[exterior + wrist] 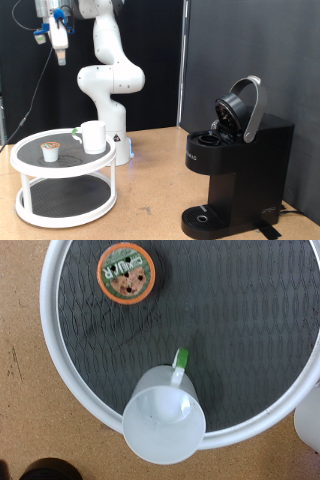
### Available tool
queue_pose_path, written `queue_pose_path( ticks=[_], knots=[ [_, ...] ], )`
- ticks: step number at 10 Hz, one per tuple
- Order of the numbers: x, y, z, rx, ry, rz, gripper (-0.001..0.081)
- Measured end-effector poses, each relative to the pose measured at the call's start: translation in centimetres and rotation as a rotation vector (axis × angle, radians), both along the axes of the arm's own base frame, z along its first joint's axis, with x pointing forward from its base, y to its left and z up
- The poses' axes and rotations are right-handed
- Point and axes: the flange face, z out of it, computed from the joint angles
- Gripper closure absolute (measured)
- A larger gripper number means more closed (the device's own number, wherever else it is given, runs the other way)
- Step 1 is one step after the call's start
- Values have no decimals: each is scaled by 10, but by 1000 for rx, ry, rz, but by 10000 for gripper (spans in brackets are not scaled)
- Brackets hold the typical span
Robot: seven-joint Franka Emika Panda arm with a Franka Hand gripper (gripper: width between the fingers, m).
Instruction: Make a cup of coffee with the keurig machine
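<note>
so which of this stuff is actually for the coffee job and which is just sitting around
For the job:
- white mug on the tray's top tier
- black keurig machine, lid up
- coffee pod on the same tier
- tool, raised high above the tray, holding nothing

Just there:
- round white two-tier tray
- wooden tabletop

White cup (93, 136) w/ green tab at 12 o'clock by its rim; pod (50, 151) orange-rimmed, green-and-tan top w/ white print; tray (30, 155) white rim, black diamond-mesh mat; keurig machine (240, 165) matte black, silver lid trim; robot arm (105, 70) white; tabletop tan
</note>
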Motion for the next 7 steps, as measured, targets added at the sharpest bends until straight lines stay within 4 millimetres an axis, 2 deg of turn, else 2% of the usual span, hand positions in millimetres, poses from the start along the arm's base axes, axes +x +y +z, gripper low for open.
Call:
queue_pose_path(
  ticks=[4,7],
  knots=[
    [23,-19,-4,-3,35,-8,-3],
    [21,-18,-9,14,31,40,-3]
  ],
)
